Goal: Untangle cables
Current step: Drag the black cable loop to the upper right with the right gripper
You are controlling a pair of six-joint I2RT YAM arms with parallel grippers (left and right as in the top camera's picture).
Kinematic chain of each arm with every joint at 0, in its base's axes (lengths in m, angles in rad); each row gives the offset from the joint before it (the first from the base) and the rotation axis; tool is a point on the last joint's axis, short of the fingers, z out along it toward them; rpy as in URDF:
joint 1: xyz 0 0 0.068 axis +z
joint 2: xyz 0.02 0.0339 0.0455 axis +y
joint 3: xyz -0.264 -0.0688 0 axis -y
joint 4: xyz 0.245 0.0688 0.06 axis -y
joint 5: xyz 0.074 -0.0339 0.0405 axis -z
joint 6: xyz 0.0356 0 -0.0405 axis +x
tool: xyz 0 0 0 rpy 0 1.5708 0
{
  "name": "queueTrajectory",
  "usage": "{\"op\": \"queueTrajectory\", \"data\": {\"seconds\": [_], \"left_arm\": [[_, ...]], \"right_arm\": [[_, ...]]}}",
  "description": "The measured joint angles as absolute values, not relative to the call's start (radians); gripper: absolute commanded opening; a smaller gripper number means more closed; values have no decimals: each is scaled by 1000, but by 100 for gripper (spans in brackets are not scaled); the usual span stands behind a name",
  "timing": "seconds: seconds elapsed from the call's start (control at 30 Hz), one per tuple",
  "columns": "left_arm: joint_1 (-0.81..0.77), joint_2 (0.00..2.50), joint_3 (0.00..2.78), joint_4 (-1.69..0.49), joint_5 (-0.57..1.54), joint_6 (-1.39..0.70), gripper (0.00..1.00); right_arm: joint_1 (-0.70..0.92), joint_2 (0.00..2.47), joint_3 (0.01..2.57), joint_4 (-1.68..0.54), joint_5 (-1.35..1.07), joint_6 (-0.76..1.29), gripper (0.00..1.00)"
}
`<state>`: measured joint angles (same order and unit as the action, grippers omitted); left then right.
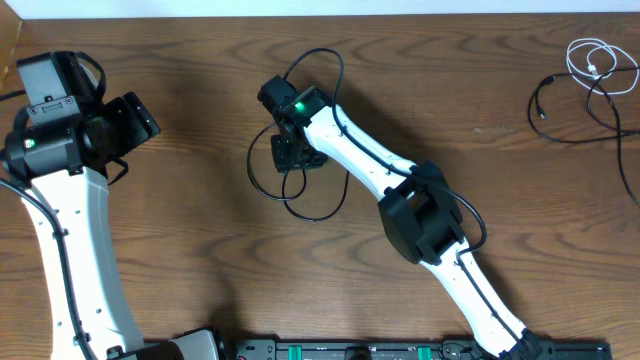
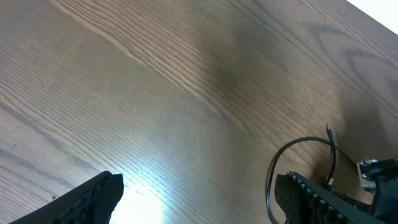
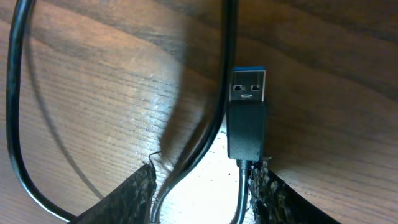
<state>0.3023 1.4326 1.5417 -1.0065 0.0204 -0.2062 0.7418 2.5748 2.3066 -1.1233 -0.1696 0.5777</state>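
Black cable (image 3: 229, 37) is looped on the surface (image 1: 200, 230) around the right gripper (image 3: 204, 186), fingers apart, two strands between, USB plug (image 3: 248, 106) ahead; both strands could get pinched together, tightening the loop; left gripper (image 2: 199, 199) spread, empty; white cable (image 1: 595, 60) lies near the right edge; room is left between arms.

The right gripper (image 3: 202, 196) hangs low over the wooden table (image 3: 93, 93), its textured fingers (image 3: 140, 199) apart with strands of the black cable (image 3: 227, 50) running between them. The cable's USB plug (image 3: 247, 121) lies just beyond the right finger, metal end pointing far. Another strand curves down the left edge.
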Motion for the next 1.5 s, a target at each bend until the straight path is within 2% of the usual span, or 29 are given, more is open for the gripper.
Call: {"op": "queueTrajectory", "data": {"seconds": [0.17,0.23,0.27,0.33,0.37,0.4,0.73,1.03,1.27,1.5], "left_arm": [[302,1433,1542,-1007,20,-206,83],[302,1433,1542,-1007,20,-206,83],[302,1433,1542,-1007,20,-206,83],[302,1433,1542,-1007,20,-206,83],[302,1433,1542,-1007,20,-206,83],[302,1433,1542,-1007,20,-206,83],[302,1433,1542,-1007,20,-206,83],[302,1438,1542,-1007,20,-206,83],[302,1465,1542,-1007,23,-206,83],[302,1466,1542,-993,54,-206,83]], "right_arm": [[752,2578,2307,-1124,-141,578,42],[764,2579,2309,-1127,-109,578,37],[772,2580,2310,-1129,-94,578,31],[785,2585,2315,-1136,-73,578,11],[790,2585,2317,-1139,-69,579,5],[794,2588,2317,-1143,-63,580,2],[776,2589,2326,-1194,-49,569,1],[638,2548,2317,-1307,-44,419,1],[494,2274,2311,-1380,-44,311,1],[277,1979,2321,-1452,-40,260,1]]}}
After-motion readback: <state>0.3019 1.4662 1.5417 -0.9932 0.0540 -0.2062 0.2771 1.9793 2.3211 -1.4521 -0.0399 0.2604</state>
